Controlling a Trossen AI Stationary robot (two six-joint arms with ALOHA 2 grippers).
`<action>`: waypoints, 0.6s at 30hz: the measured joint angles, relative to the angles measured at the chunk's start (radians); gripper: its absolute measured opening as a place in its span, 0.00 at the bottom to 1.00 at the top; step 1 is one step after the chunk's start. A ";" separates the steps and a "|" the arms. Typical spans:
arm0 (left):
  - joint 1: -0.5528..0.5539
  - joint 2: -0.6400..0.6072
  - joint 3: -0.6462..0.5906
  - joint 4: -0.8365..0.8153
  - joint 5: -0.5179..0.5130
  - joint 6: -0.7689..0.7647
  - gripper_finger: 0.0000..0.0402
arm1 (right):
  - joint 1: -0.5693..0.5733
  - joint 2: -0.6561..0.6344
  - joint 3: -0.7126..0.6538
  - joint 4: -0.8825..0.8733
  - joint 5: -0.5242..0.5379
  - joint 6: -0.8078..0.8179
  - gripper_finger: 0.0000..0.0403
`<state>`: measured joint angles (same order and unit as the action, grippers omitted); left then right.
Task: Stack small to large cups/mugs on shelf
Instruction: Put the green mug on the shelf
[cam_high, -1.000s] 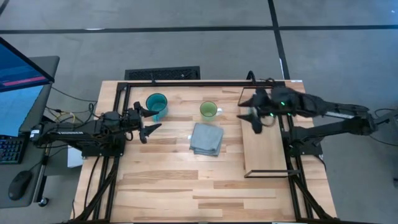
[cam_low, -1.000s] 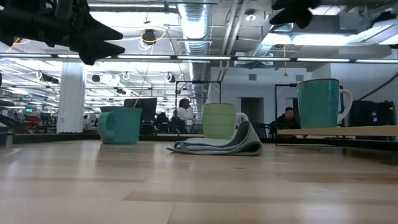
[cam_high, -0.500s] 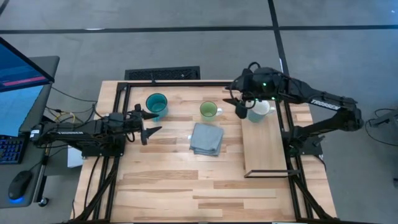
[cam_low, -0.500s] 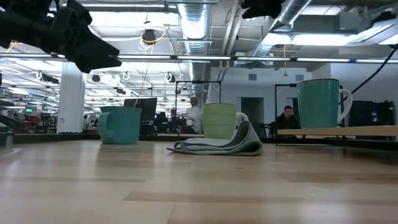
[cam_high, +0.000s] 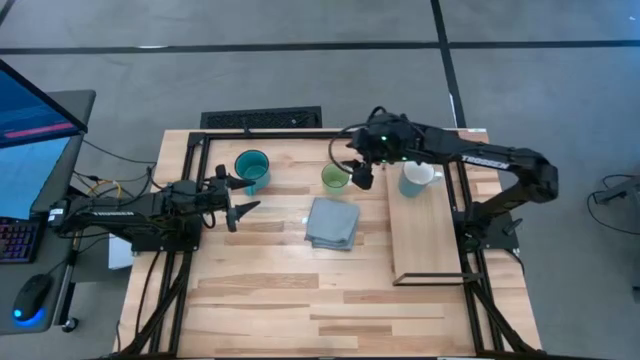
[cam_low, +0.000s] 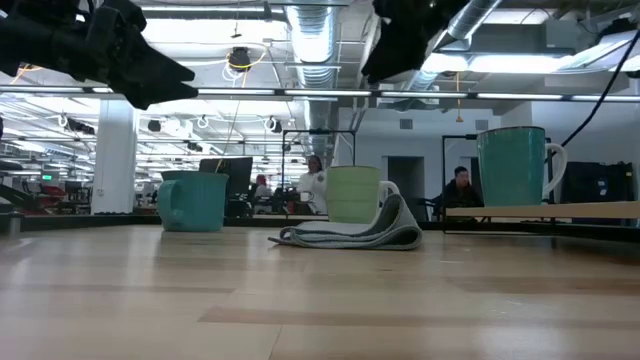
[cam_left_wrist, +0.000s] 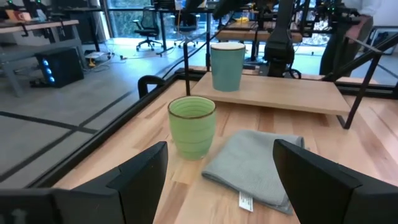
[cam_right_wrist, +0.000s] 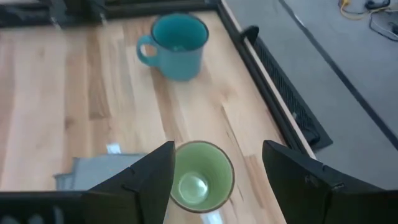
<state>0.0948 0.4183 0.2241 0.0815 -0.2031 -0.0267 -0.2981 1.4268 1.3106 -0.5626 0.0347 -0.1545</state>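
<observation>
The light green mug (cam_high: 335, 177) (cam_right_wrist: 199, 180) stands upright on the tabletop near the far edge. My right gripper (cam_high: 360, 172) (cam_right_wrist: 217, 149) hovers open well above it (cam_low: 400, 45) and touches nothing. The teal-blue mug (cam_high: 252, 168) (cam_right_wrist: 177, 43) stands to its left. A third mug (cam_high: 415, 178) (cam_left_wrist: 227, 65), teal-green outside with a white rim and handle, stands on the far end of the shelf (cam_high: 425, 235). My left gripper (cam_high: 235, 200) (cam_left_wrist: 217, 152) waits open in the air just nearer than the teal-blue mug.
A folded grey-blue cloth (cam_high: 332, 222) lies on the table just nearer than the green mug. The shelf's black wire frame (cam_high: 392, 215) rises along its edges. The table's black frame rail (cam_right_wrist: 267, 68) runs along the far edge. People sit in the room beyond.
My right gripper has swung from above the mug on the shelf toward the table's left, ending over the green mug and somewhat lower. The mug on the shelf now shows uncovered. The left arm has stayed nearly still.
</observation>
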 joint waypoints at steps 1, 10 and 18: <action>0.000 0.000 0.000 0.000 0.000 0.000 0.70 | -0.005 0.008 0.000 -0.002 0.000 -0.011 0.66; 0.000 0.000 0.000 -0.001 0.000 0.042 0.70 | -0.043 0.073 -0.001 0.037 0.000 -0.030 0.66; 0.000 0.000 0.000 -0.028 0.000 0.042 0.70 | -0.095 0.149 -0.001 0.032 -0.007 -0.027 0.66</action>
<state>0.0951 0.4183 0.2241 0.0537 -0.2028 0.0154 -0.3927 1.5759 1.3098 -0.5304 0.0280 -0.1813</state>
